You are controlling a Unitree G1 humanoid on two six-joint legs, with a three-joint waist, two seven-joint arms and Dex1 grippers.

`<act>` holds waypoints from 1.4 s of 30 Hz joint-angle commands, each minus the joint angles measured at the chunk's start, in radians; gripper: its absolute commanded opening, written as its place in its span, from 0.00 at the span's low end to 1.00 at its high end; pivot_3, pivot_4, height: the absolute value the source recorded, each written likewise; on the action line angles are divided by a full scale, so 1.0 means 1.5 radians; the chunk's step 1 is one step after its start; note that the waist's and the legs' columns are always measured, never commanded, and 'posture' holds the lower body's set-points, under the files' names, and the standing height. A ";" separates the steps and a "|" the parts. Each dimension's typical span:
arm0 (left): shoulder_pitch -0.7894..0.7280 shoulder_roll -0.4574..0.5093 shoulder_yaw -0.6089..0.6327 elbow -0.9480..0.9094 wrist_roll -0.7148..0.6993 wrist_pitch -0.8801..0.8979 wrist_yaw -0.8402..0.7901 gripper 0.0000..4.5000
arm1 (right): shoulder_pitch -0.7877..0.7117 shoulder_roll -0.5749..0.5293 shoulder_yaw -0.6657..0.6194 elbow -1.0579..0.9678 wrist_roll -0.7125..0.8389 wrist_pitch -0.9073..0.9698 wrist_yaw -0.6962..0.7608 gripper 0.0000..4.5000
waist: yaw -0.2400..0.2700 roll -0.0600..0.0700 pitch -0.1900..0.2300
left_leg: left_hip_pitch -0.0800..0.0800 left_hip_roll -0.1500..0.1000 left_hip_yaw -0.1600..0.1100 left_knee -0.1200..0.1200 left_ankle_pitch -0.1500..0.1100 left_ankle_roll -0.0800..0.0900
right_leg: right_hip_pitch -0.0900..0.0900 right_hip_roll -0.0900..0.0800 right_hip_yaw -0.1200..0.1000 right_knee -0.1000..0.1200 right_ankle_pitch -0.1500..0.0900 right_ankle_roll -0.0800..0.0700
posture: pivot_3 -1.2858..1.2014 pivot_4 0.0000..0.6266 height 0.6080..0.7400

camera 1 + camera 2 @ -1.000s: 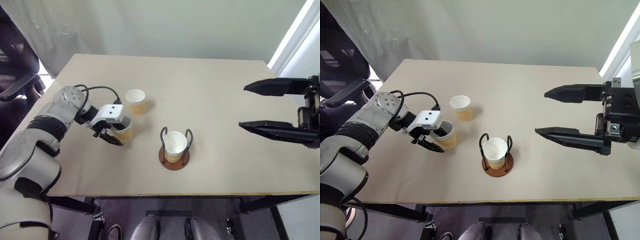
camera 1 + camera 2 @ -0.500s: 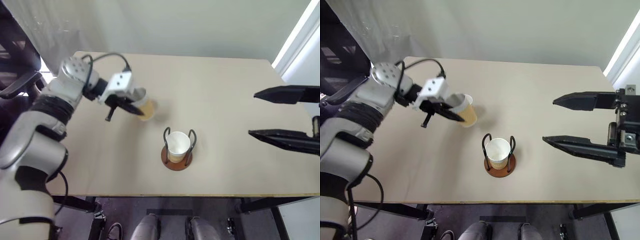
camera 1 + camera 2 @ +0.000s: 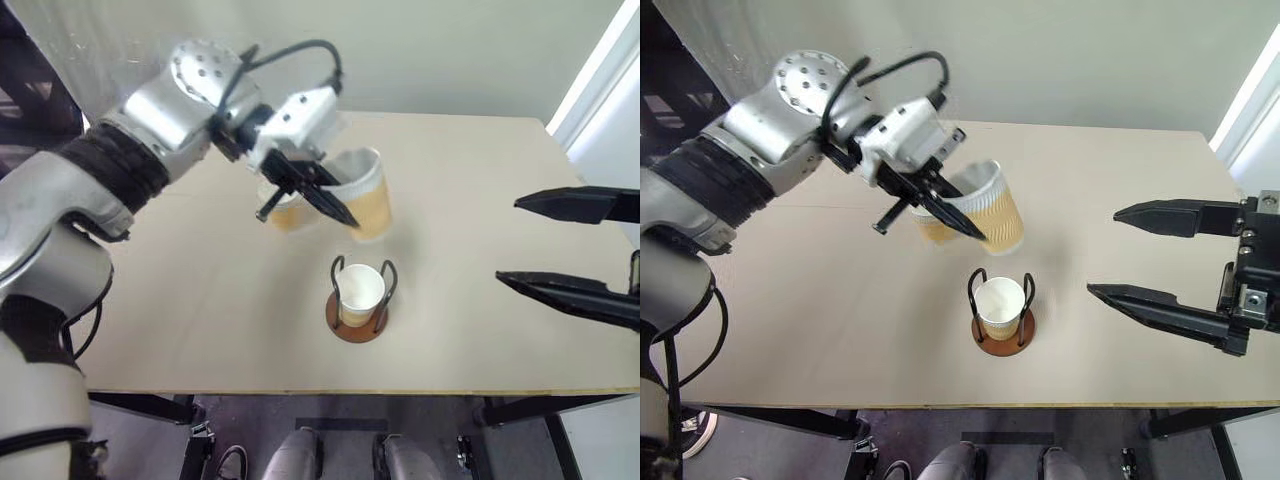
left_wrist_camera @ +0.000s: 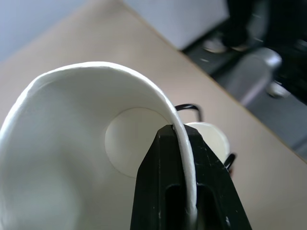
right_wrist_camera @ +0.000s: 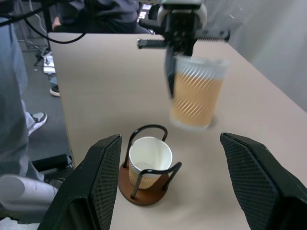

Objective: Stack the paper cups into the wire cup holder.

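My left gripper [image 3: 337, 208] is shut on the rim of a pale orange paper cup [image 3: 366, 196], one finger [image 4: 169, 182] inside the white wall. The cup [image 5: 196, 93] hangs tilted in the air, just behind and above the wire cup holder [image 3: 355, 324]. The holder stands mid-table with another paper cup [image 3: 1000, 303] upright between its dark loops. A third cup [image 3: 930, 229] rests on the table behind the left gripper, partly hidden by it. At the right my right gripper [image 3: 1106, 251] hovers open, holding nothing, its fingers [image 5: 103, 182] pointing toward the holder [image 5: 144, 189].
The beige table [image 3: 180, 330] has its front edge close below the holder and its right edge beneath the right gripper. A dark chair [image 3: 680, 110] stands off the table's left side. A person's legs and shoe [image 5: 33, 120] show beside the table in the right wrist view.
The left gripper closed on a cup standing on the table's left, lifted it and carried it up and rightward to near the holder. The right gripper hardly moved.
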 commanded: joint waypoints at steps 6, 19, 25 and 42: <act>-0.084 -0.025 -0.167 -0.003 -0.039 -0.136 -0.023 0.01 | 0.026 -0.019 -0.073 -0.022 0.061 -0.009 -0.069 0.75 | 0.000 0.002 0.001 | 0.000 0.000 0.000 0.003 -0.002 0.001 | 0.001 0.000 0.000 0.001 0.000 0.000 | 0.52 0.24 1.00; -0.113 -0.071 -0.283 0.029 -0.056 -0.217 -0.023 0.01 | 0.070 -0.031 -0.126 -0.043 0.132 -0.016 -0.146 0.75 | 0.005 0.003 0.001 | 0.000 0.000 0.000 0.007 -0.005 0.002 | 0.003 0.001 -0.001 0.001 0.000 0.001 | 0.52 0.24 1.00; -0.102 -0.095 -0.264 0.049 -0.058 -0.216 -0.023 0.01 | 0.081 -0.032 -0.135 -0.048 0.141 -0.018 -0.164 0.75 | 0.006 0.003 0.001 | 0.000 0.000 0.000 0.007 -0.005 0.001 | 0.003 0.001 -0.001 0.001 0.000 0.001 | 0.52 0.24 1.00; -0.096 -0.109 -0.289 0.078 -0.034 -0.235 -0.023 0.01 | 0.102 -0.033 -0.139 -0.056 0.140 -0.035 -0.181 0.75 | 0.006 0.003 0.001 | 0.000 0.000 0.000 0.007 -0.005 0.002 | 0.003 0.001 -0.001 0.002 0.000 0.001 | 0.52 0.24 1.00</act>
